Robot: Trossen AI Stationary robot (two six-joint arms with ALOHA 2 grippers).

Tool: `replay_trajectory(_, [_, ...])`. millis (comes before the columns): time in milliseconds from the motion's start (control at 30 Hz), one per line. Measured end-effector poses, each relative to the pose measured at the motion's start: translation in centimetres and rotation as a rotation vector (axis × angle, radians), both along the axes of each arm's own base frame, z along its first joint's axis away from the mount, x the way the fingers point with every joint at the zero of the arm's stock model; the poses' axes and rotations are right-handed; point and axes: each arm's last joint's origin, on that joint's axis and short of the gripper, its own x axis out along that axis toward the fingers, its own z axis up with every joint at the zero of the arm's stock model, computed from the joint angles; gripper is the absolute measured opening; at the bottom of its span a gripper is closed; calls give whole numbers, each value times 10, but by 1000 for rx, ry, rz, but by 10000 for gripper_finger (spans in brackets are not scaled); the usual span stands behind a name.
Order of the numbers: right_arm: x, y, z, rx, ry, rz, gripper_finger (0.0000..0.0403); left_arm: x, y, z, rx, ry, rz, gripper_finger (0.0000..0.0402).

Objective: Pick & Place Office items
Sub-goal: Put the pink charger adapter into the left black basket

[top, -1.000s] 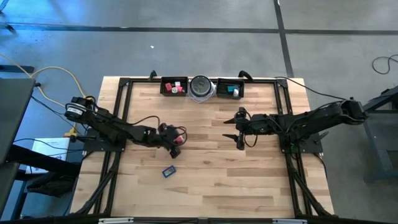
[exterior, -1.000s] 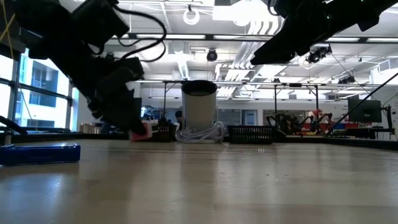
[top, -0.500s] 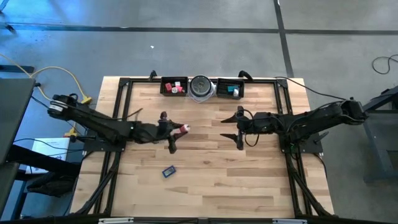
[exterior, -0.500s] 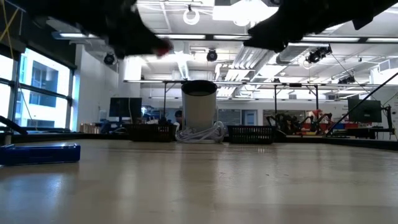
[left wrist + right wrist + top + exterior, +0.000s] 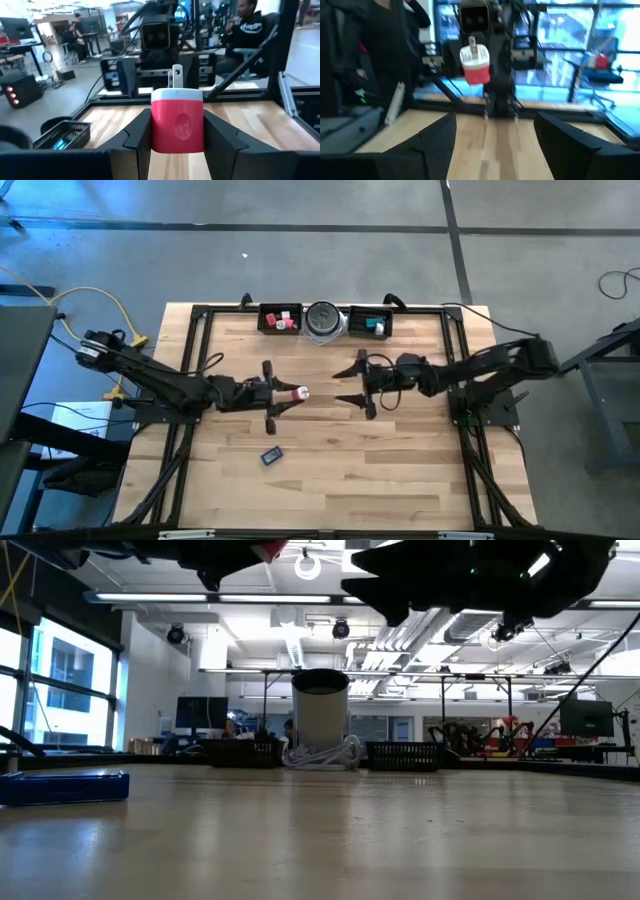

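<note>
Left tool grips a red plug block above the tabletop, facing the open right tool.

The left tool (image 5: pixel 283 393) is clamped on a red-and-white block (image 5: pixel 177 124), metal prongs pointing away from it, held clear of the tabletop (image 5: pixel 400 470) near the middle. The right tool (image 5: pixel 352 384) hovers just across from it, fingers spread wide and holding nothing. A blue flat piece (image 5: pixel 271 455) lies nearer the front.
</note>
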Motion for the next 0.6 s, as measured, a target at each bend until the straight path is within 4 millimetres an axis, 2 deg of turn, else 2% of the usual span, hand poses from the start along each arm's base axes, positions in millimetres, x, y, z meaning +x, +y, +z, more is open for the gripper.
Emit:
replay_trajectory(100, [5, -1, -3, 2, -69, 51, 254, 2, 2, 0, 1, -14, -43, 126])
replay_trajectory(267, [5, 1, 4, -20, -164, 92, 254, 10, 8, -2, -8, -49, -90, 126])
replay_trajectory(600, [4, 1, 5, -2, -176, 92, 254, 30, 18, -14, -5, -141, -162, 126])
